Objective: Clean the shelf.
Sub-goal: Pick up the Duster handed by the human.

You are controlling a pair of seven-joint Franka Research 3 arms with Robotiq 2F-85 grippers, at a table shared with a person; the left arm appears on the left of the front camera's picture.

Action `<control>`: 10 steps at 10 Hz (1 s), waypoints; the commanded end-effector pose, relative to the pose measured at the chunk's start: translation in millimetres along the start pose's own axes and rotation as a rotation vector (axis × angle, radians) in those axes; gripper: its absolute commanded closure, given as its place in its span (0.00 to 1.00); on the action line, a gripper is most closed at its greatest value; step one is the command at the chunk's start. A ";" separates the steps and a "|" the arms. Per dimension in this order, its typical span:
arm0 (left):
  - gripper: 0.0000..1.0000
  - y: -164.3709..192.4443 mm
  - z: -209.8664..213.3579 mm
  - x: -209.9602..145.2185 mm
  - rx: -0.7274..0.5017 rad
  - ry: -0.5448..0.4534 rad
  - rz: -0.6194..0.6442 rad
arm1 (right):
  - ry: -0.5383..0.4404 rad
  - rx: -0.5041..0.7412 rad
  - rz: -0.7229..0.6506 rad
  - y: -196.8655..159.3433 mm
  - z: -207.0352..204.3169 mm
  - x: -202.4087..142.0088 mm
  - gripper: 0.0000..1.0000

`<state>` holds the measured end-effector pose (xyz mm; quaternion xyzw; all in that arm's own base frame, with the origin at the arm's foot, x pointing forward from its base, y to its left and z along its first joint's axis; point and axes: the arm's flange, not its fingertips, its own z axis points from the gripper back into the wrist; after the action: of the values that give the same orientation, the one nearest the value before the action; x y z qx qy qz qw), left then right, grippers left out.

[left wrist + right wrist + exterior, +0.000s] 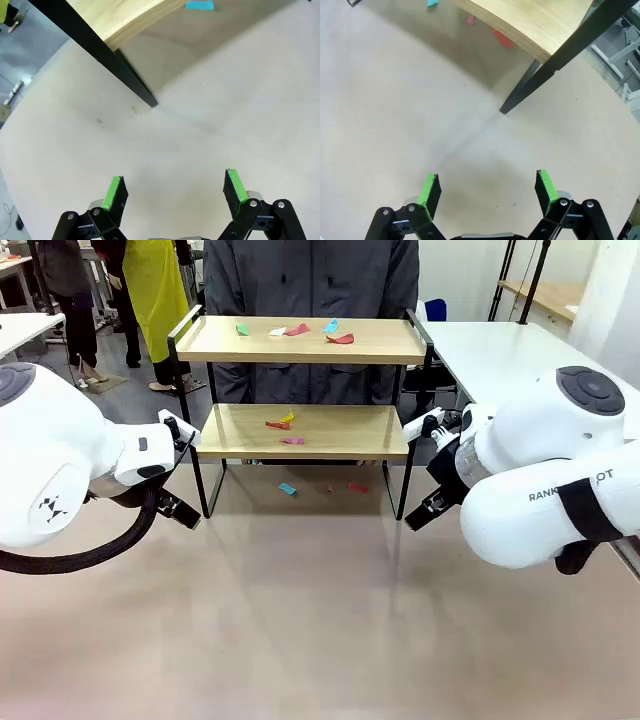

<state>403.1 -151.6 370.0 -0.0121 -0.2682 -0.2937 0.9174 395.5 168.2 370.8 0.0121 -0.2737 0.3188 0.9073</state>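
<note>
Item 1. The left end effector [173,177], black two-finger type with green pads: jaws spread wide, nothing held. It faces the bare pale beige worktop [320,620]. In the left wrist view a black leg runs away towards 11 o'clock.

Item 2. The right end effector [487,176], same type: jaws spread wide, nothing held. It faces bare worktop, with another black leg at 1 o'clock in the right wrist view.

Item 3. The two-tier shelf of light wooden boards on a thin black metal frame [390,340]: it stands upright on the worktop at 12 o'clock in the front view, between the two end effectors.

Item 4. Small scraps.
- Top board: green scrap [242,329], white scrap [278,332], pink-red scrap [298,330], blue scrap [331,326] and red scrap [341,338].
- Lower board: orange scrap [277,425], yellow scrap [288,418] touching it, and pink scrap [292,441] near.
- Worktop beneath the shelf: teal scrap [288,489] and dull red scrap [357,487], well apart.

Item 5. A person in a dark grey jacket [310,280] stands just behind the shelf at 12 o'clock.
</note>
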 end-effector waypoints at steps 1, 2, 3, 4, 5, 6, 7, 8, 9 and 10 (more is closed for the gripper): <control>0.00 0.0 0.1 0.1 0.000 0.000 0.000 | 0.000 0.000 0.000 0.0 0.1 0.0 0.00; 0.00 0.0 0.1 0.1 0.000 0.000 0.000 | 0.000 0.000 0.000 0.0 0.1 0.0 0.00; 0.00 0.0 0.1 0.1 0.000 0.000 0.000 | 0.000 0.000 0.000 0.0 0.1 0.0 0.00; 0.00 0.0 0.1 0.1 0.000 0.000 0.000 | 0.000 0.000 0.000 0.0 0.1 0.0 0.00; 0.00 0.0 0.1 0.1 0.000 0.000 0.000 | 0.000 0.000 0.000 0.0 0.1 0.0 0.00; 0.00 0.0 0.1 0.1 0.000 0.000 0.000 | 0.000 0.000 0.000 0.0 0.1 0.0 0.00; 0.00 0.0 0.1 0.1 0.000 0.000 0.000 | 0.000 0.000 0.000 0.0 0.1 0.0 0.00; 0.00 0.0 0.1 0.1 0.000 0.000 0.000 | 0.000 0.000 0.000 0.0 0.1 0.0 0.00; 0.00 0.0 0.1 0.1 0.000 0.000 0.000 | 0.000 0.000 0.000 0.0 0.1 0.0 0.00; 0.00 -0.4 0.0 0.1 0.000 0.000 0.000 | 0.000 0.000 0.001 0.1 0.0 0.0 0.00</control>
<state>402.9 -152.0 370.0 -0.0122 -0.2682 -0.2941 0.9173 395.4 168.3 370.8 0.0118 -0.2737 0.3192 0.9072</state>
